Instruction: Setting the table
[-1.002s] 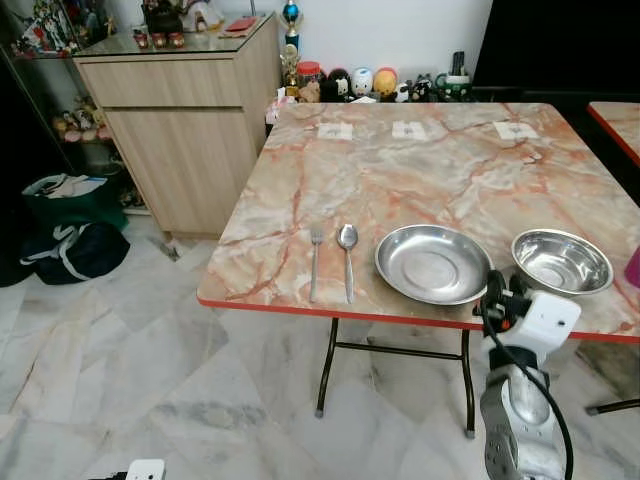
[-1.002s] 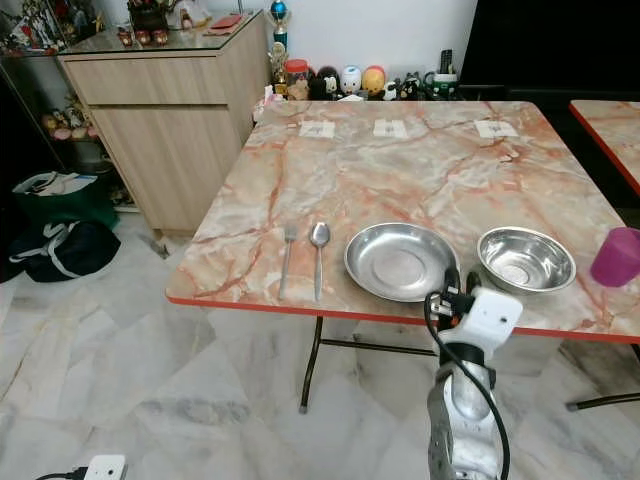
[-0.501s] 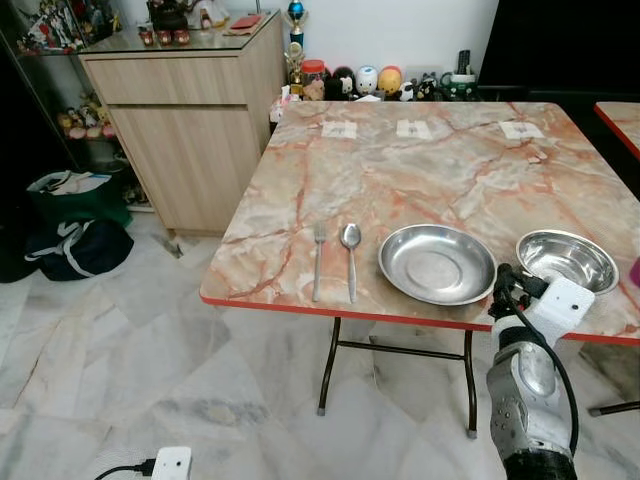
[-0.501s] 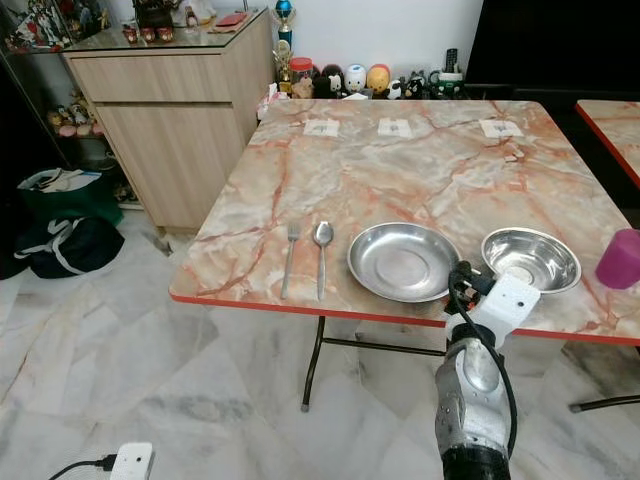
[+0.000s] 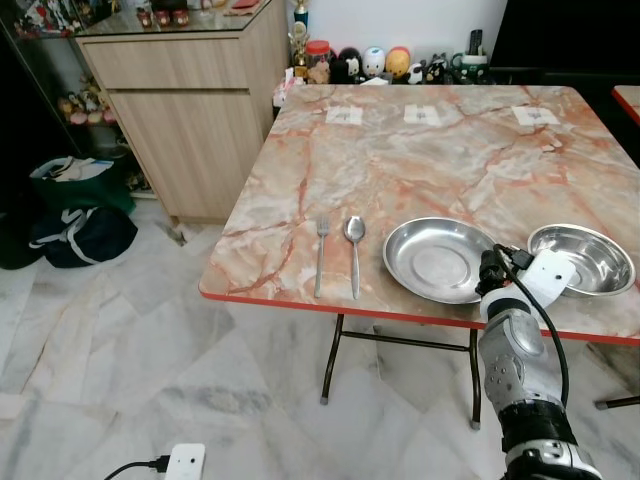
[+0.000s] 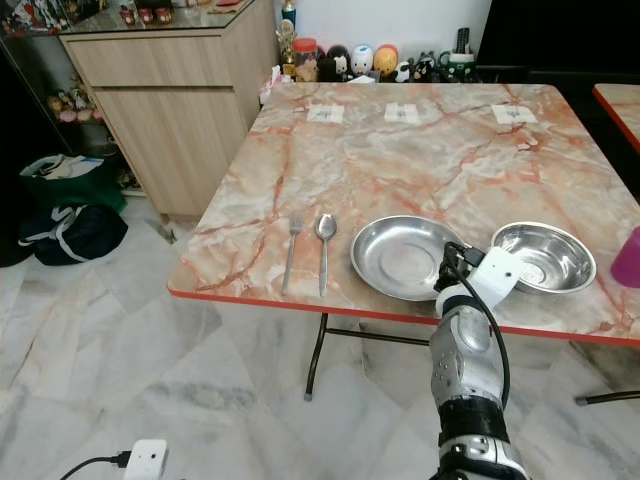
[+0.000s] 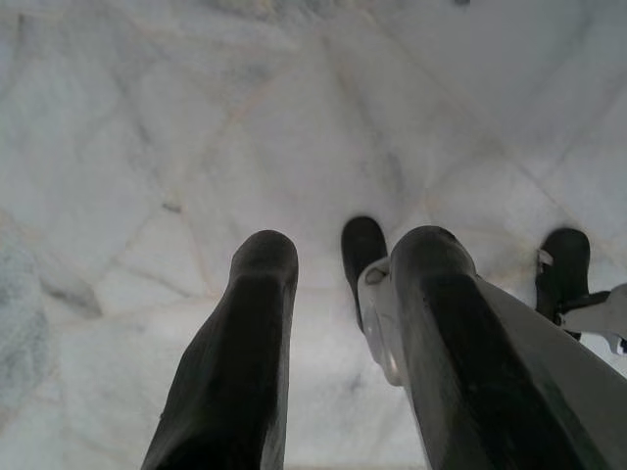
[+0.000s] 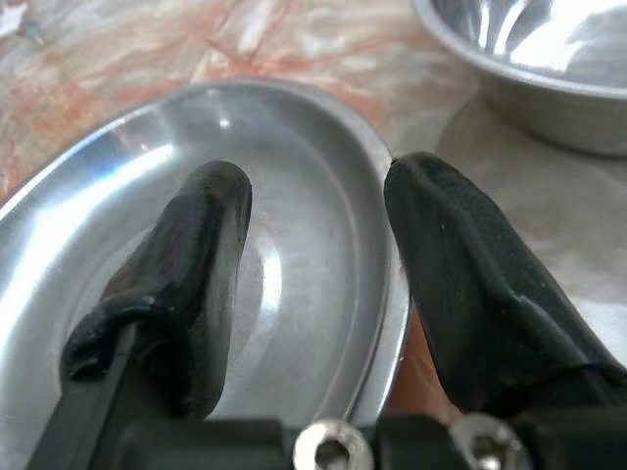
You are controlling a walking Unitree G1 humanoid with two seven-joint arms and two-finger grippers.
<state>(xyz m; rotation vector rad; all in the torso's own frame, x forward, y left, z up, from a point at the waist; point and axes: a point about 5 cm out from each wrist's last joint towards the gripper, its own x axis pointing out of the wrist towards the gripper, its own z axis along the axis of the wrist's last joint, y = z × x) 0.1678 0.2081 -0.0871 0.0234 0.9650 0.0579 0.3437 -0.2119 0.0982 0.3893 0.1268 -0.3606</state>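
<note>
A steel plate (image 5: pixel 437 259) lies near the front edge of the marble table (image 5: pixel 420 160), with a steel bowl (image 5: pixel 581 259) to its right. A fork (image 5: pixel 320 254) and a spoon (image 5: pixel 354 251) lie side by side left of the plate. My right gripper (image 8: pixel 313 211) is open and straddles the plate's right rim (image 8: pixel 387 294), one finger (image 8: pixel 196 255) over the plate's inside, the other (image 8: pixel 460 264) outside it. From the head, the right wrist (image 5: pixel 535 280) sits between plate and bowl. My left gripper (image 7: pixel 333 294) hangs open over the floor.
Three small white cards (image 5: pixel 422 115) lie along the table's far side. A wooden cabinet (image 5: pixel 190 110) stands to the left, with dark bags (image 5: pixel 75 225) on the floor beside it. Figurines (image 5: pixel 385 65) line the wall. A pink cup (image 6: pixel 630 258) stands at the far right.
The camera has come closer to the table. My right arm has come down and shifted a little, to the plate's right rim.
</note>
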